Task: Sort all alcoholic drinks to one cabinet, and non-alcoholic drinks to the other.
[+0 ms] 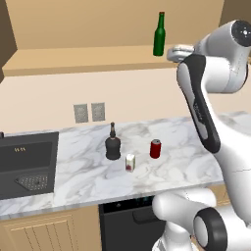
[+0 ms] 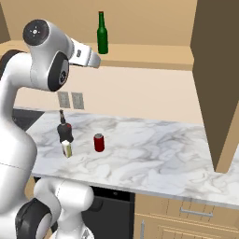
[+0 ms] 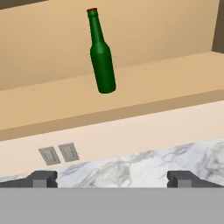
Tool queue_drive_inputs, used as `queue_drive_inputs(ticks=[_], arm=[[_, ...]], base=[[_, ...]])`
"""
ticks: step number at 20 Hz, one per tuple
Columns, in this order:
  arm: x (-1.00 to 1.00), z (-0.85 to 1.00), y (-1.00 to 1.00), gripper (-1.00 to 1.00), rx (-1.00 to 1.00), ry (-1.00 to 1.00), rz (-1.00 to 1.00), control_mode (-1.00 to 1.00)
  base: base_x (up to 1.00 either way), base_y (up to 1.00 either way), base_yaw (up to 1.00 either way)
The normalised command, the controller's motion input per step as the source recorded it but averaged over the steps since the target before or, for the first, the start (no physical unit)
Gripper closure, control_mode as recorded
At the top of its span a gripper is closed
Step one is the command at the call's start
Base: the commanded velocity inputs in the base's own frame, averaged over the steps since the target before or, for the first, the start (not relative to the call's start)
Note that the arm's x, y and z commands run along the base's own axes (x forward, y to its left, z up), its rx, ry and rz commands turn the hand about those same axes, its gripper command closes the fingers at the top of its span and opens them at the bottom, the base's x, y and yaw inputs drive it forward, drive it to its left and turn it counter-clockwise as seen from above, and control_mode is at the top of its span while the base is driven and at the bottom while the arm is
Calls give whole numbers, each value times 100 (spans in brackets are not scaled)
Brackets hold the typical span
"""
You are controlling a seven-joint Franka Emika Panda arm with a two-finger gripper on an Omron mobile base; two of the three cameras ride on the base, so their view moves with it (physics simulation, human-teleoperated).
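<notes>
The slim green bottle (image 1: 159,36) with a red cap stands upright on the floor of the open wall cabinet (image 1: 73,59). It also shows in the right base view as the green bottle (image 2: 102,35) and in the hand view as the green bottle (image 3: 101,54). My gripper (image 1: 173,53) hangs just right of it, open and holding nothing; the gripper (image 3: 112,179) has its tips wide apart. On the marble counter (image 1: 186,142) stand the black round-bellied bottle (image 1: 112,144), the red can (image 1: 155,148) and the small white carton (image 1: 130,163).
A dark sink (image 1: 24,162) lies at the counter's left end. Two wall outlets (image 1: 89,112) sit on the backsplash. An open cabinet door (image 2: 217,84) hangs over the counter's right part. A dark appliance front (image 1: 122,220) is below the counter edge.
</notes>
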Motion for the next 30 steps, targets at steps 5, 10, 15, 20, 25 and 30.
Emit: queue_drive_inputs(ticks=[5,10,15,20,25,30], arm=[[-48,-25,13,-100,0,9,3,-100],[-43,-29,16,-100,0,11,3,-100],[-33,-40,25,-100,-1,10,4,-100],[-14,-46,31,-100,-2,9,7,-100],[-5,-46,35,-100,-2,6,8,-100],[0,-45,38,-100,-6,7,9,-100]], base=[[0,0,0],[0,0,0],[0,0,0],[0,0,0],[0,0,0],[0,0,0]])
